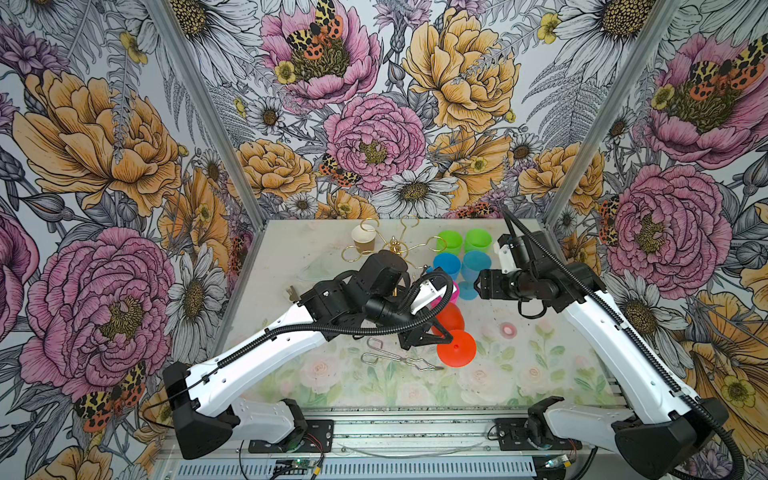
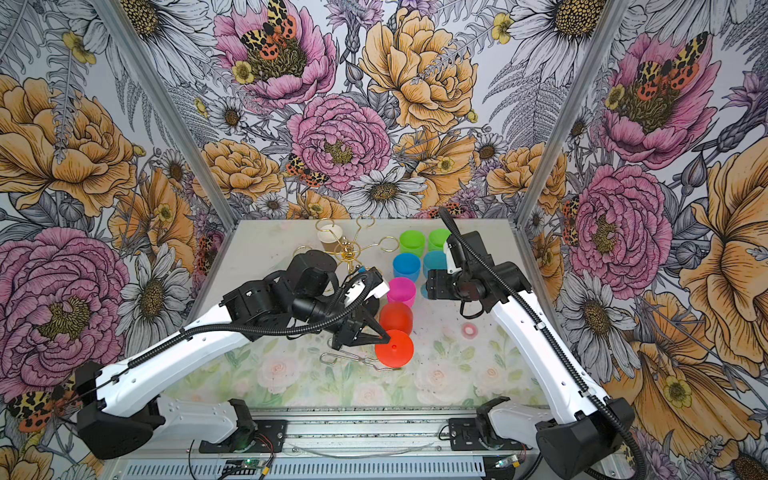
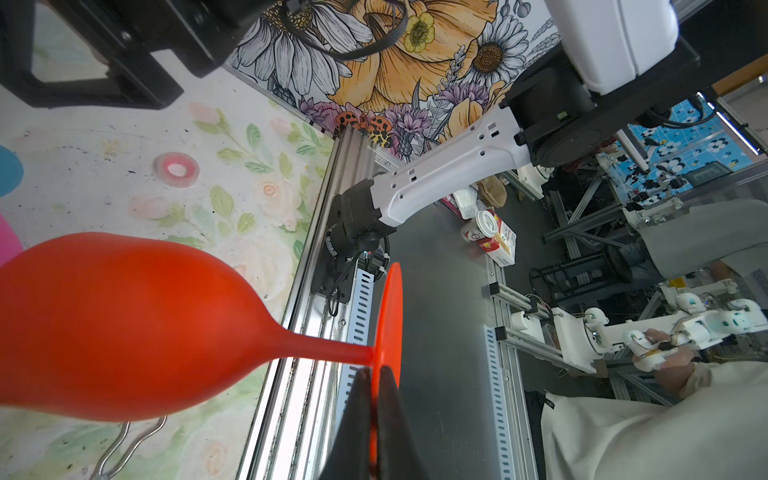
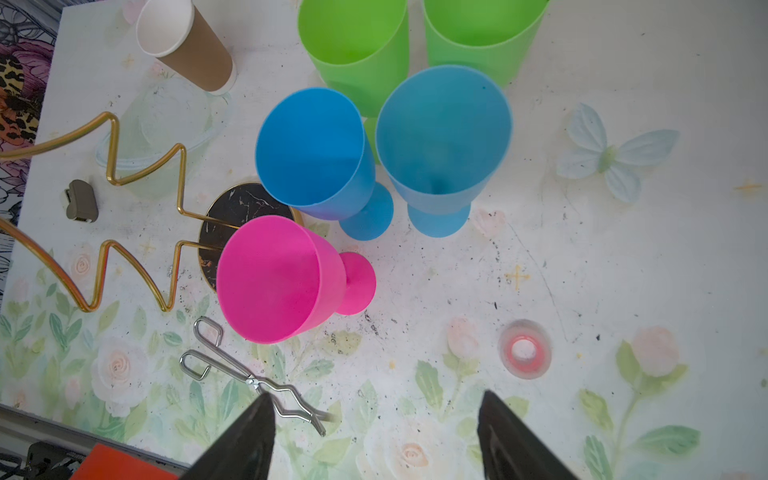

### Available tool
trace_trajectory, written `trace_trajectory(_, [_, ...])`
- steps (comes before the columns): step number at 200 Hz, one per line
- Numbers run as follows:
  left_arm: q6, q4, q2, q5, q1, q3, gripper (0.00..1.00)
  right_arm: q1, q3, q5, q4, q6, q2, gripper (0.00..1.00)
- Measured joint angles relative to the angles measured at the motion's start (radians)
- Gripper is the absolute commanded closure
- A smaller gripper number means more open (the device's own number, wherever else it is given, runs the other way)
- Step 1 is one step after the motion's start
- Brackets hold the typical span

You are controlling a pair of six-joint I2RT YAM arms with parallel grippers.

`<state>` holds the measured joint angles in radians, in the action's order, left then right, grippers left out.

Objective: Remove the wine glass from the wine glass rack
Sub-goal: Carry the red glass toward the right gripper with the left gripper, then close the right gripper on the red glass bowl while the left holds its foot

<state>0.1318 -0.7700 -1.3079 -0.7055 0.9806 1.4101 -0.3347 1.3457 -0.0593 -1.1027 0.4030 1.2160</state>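
Note:
The orange-red wine glass (image 1: 451,319) (image 2: 397,318) hangs on its side above the table, off the rack, its bowl (image 3: 124,324) pointing towards the back. My left gripper (image 1: 446,338) (image 2: 386,337) (image 3: 376,372) is shut on the rim of its round foot (image 3: 390,316). The gold wire wine glass rack (image 1: 392,245) (image 2: 351,249) (image 4: 112,158) stands behind the left wrist, which partly hides it; its black base (image 4: 237,203) shows in the right wrist view. My right gripper (image 1: 478,286) (image 2: 428,284) (image 4: 376,403) hovers open to the right with nothing between its fingers.
Steel wire tongs (image 1: 399,359) (image 4: 249,376) lie just below the held glass. Pink (image 4: 282,278), blue (image 4: 316,149) and green (image 4: 353,50) plastic glasses stand right of the rack. A paper cup (image 1: 363,239) is at the back, and a pink ring (image 1: 507,329) lies to the right.

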Motion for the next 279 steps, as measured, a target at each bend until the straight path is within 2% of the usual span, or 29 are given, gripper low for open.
trace_trajectory(43, [-0.224,0.006,-0.018,0.058,0.084,0.002,1.0,0.078,0.05,-0.054,-0.046,-0.004,-0.005,0.23])
trace_trajectory(83, [-0.393,0.053,-0.016,0.163,0.1,-0.005,1.0,0.142,0.101,-0.143,-0.078,-0.019,-0.006,0.25])
trace_trajectory(151, [-0.74,0.174,0.039,0.514,0.253,-0.19,1.0,0.251,0.218,-0.316,-0.109,-0.027,-0.003,0.3])
trace_trajectory(182, [-0.859,0.251,0.052,0.691,0.284,-0.264,1.0,0.261,0.238,-0.387,-0.113,-0.029,0.003,0.35])
trace_trajectory(217, [-1.054,0.397,0.053,0.928,0.35,-0.392,1.0,0.261,0.249,-0.441,-0.137,-0.047,0.004,0.38])
trace_trajectory(279, [-1.254,0.576,0.053,1.108,0.385,-0.472,1.0,0.26,0.256,-0.498,-0.186,-0.08,0.005,0.46])
